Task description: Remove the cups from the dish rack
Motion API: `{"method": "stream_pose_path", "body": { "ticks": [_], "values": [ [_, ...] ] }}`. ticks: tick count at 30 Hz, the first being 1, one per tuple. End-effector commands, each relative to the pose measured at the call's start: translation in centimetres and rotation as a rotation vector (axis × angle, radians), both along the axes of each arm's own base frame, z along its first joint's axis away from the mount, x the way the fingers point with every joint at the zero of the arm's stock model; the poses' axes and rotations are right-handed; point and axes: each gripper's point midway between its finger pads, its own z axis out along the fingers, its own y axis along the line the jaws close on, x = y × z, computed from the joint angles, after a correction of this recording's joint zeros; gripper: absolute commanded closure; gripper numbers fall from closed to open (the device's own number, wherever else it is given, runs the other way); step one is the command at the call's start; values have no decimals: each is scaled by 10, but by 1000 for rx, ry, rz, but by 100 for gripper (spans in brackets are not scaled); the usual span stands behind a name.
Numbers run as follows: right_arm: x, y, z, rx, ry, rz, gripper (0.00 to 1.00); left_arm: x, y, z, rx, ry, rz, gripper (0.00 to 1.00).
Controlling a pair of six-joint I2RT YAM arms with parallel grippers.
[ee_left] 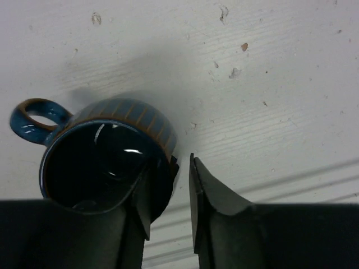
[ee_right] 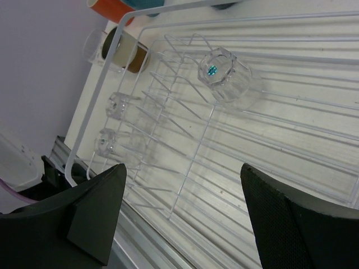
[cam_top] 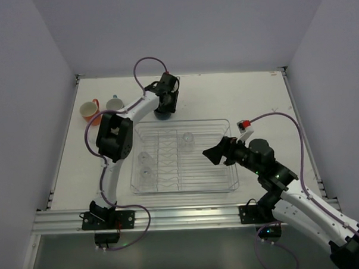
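At the far left of the table (cam_top: 255, 101) stand the orange mug (cam_top: 90, 110) and a pale mug (cam_top: 114, 104), both outside the rack. The right wrist view also shows a tan cup (ee_right: 126, 50) near them.

Next comes the left gripper (ee_left: 183, 159), at the far edge of the dish rack (cam_top: 197, 122), over the dark blue cup (ee_left: 106, 157). This cup stands upright on the table, just beyond the rack. One finger is inside its mouth and the other finger (ee_left: 210, 193) is outside, with a strip of table visible between that finger and the cup wall. So the fingers look loosened, not pressing the rim. The cup seems to be glazed ceramic: stiff, rather heavy for its size and smooth. I think the rim wall opposite the handle is the good place to hold.

Inside the rack I count three clear tumblers: two (cam_top: 146, 158) (cam_top: 147, 173) in the left part and one (cam_top: 186, 140) toward the far middle. They probably are light, hard and slippery, and may chip if dropped. I would take one across its wall from above, keeping away from the thin wires.

The right gripper (ee_right: 184, 168) hovers over the right part of the rack, spread wide and holding nothing.
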Motion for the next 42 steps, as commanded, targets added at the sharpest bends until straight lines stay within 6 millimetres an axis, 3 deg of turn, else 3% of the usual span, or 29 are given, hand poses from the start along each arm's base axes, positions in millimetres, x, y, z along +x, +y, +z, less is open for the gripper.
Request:
{"method": "stream_pose_path", "body": {
  "ticks": [1, 5, 9, 13, 14, 15, 17, 20, 21, 23, 24, 25, 27, 28, 35, 42],
  "values": [
    [8, 3, 14, -38, -49, -1, 15, 15, 4, 43, -21, -107, 8, 61],
    [10, 9, 16, -77, -49, 15, 15, 16, 10, 62, -25, -144, 22, 44],
    [12, 10, 18, -127, -57, 8, 15, 17, 15, 87, -29, -193, 34, 34],
    [11, 5, 21, -127, -75, -17, 17, 9, 13, 148, -109, -296, 32, 31],
    [13, 2, 23, -124, -84, -36, 18, 4, 11, 154, -134, -300, 22, 30],
    [11, 0, 27, -114, -95, -41, 18, -5, 8, 180, -171, -345, 10, 29],
    [12, -3, 31, -109, -108, -56, 20, -17, 0, 202, -213, -390, -13, 29],
    [9, -8, 36, -94, -122, -69, 21, -64, -17, 234, -254, -446, -59, 29],
    [7, -11, 34, -98, -119, -77, 21, -89, -34, 214, -236, -415, -103, 29],
    [4, -16, 38, -78, -128, -88, 21, -115, -41, 204, -247, -404, -101, 26],
    [4, -19, 39, -75, -134, -103, 21, -134, -47, 210, -277, -411, -127, 19],
    [1, -22, 43, -56, -150, -110, 22, -146, -46, 188, -264, -375, -132, 14],
    [-2, -23, 44, -44, -152, -106, 22, -164, -52, 185, -315, -361, -154, 4],
    [-4, -25, 46, -35, -159, -107, 22, -174, -52, 170, -317, -324, -176, 4],
    [-3, -28, 39, -42, -144, -127, 22, -197, -74, 157, -313, -323, -243, 7],
    [-3, -29, 37, -44, -141, -131, 23, -191, -95, 128, -249, -302, -294, 14]
  ]
}}
